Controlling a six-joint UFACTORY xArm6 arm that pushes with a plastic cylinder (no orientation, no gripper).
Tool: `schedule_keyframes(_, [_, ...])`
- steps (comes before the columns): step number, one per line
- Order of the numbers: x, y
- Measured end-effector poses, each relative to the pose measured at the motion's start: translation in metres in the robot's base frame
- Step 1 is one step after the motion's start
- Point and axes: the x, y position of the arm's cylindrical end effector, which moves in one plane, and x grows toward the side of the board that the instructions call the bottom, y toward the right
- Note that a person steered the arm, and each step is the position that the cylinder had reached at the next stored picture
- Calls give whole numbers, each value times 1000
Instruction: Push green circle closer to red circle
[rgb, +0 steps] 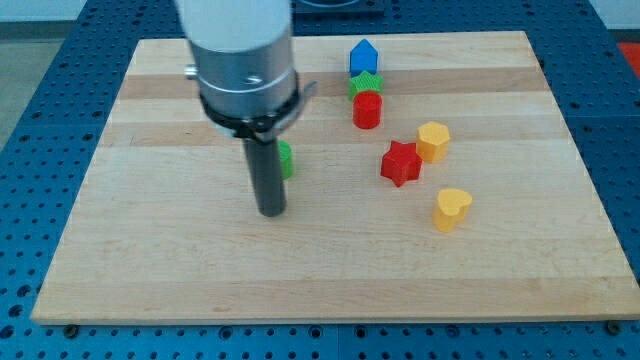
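Surface (150, 250): pale wood in glued strips, grain visible, smooth with a satin sheen. Rod, centre-left: dark and matt down to my tip (272, 213). Collar (245, 75) above it: brushed grey metal with a soft shine. Blocks: plastic by the look, smooth, slightly glossy — red circle (367, 111), red star (400, 163), yellow heart (451, 208), blue block (363, 57).

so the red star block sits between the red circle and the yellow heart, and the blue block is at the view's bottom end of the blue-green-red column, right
Not quite. The camera view shows the blue house-shaped block at the view's top end of that column, above the green block and the red circle block. The red star block does sit between that circle and the yellow heart block.
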Motion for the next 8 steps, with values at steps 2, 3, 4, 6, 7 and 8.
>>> schedule_keyframes(2, [-59,-38])
schedule_keyframes(3, [-59,-27])
schedule_keyframes(4, [-55,-3])
schedule_keyframes(6, [-25,35])
schedule_keyframes(7, [-25,53])
schedule_keyframes(8, [-25,72])
